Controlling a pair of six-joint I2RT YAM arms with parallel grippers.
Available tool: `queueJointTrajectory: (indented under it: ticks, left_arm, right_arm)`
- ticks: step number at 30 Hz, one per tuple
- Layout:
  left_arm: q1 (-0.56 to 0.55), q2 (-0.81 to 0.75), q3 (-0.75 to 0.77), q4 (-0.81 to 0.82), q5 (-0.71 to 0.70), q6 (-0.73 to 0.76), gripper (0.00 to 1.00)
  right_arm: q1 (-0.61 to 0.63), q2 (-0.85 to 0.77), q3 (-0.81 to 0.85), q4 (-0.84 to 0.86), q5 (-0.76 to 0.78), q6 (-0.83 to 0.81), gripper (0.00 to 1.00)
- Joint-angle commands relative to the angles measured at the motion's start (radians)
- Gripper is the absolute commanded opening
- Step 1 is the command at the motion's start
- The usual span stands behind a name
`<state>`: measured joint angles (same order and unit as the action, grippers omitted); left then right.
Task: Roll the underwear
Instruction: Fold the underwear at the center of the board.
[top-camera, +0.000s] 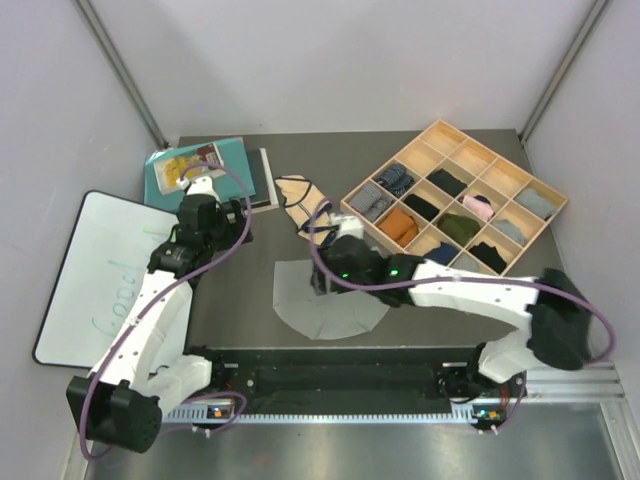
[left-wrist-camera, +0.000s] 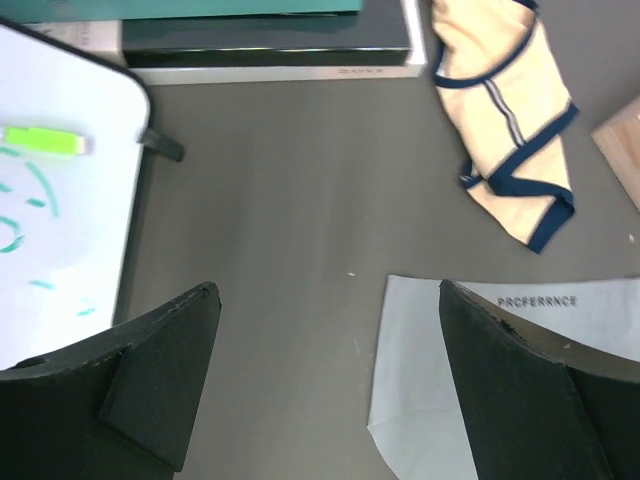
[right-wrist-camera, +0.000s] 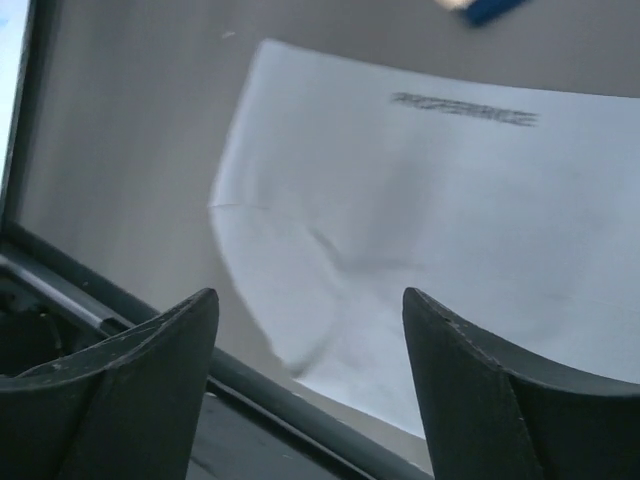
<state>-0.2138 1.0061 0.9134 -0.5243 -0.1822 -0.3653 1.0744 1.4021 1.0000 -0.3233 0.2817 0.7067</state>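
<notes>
At the far left a whiteboard (top-camera: 100, 270) lies on the tabletop (top-camera: 240, 290). Beside it the left end effector (top-camera: 232, 215) hovers with its jaws spread wide and empty, well apart from any cloth. The grey underwear (top-camera: 325, 300) lies flat near the front edge, not yet rolled. The beige underwear (top-camera: 303, 205) sits crumpled behind it. The right end effector (top-camera: 322, 280) hangs over the grey pair with its jaws apart, holding nothing. To the right stands the wooden tray (top-camera: 438, 126) of rolled socks. The likeliest fault from here is a pinch that catches only the top layer near the curved leg edge, which would start a skewed, loose roll. A grip so close to the front could also drag the cloth onto the rail. With the left arm this far off, nothing pins the other side. The top view hides the middle of the grey pair under the right arm. The right wrist view shows its crease (right-wrist-camera: 345, 260) and blurred waistband print (right-wrist-camera: 465, 108). The left wrist view shows the beige pair's navy edging (left-wrist-camera: 545, 205) and a green marker (left-wrist-camera: 45, 140) on the whiteboard.
</notes>
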Motion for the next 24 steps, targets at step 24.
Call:
queueJointTrajectory:
  ticks: [24]
  left_arm:
    - [0.341,-0.058,0.005,0.014,0.136,-0.057,0.89]
  right_arm:
    - [0.19,0.759,0.738,-0.24,0.091,0.073,0.48]
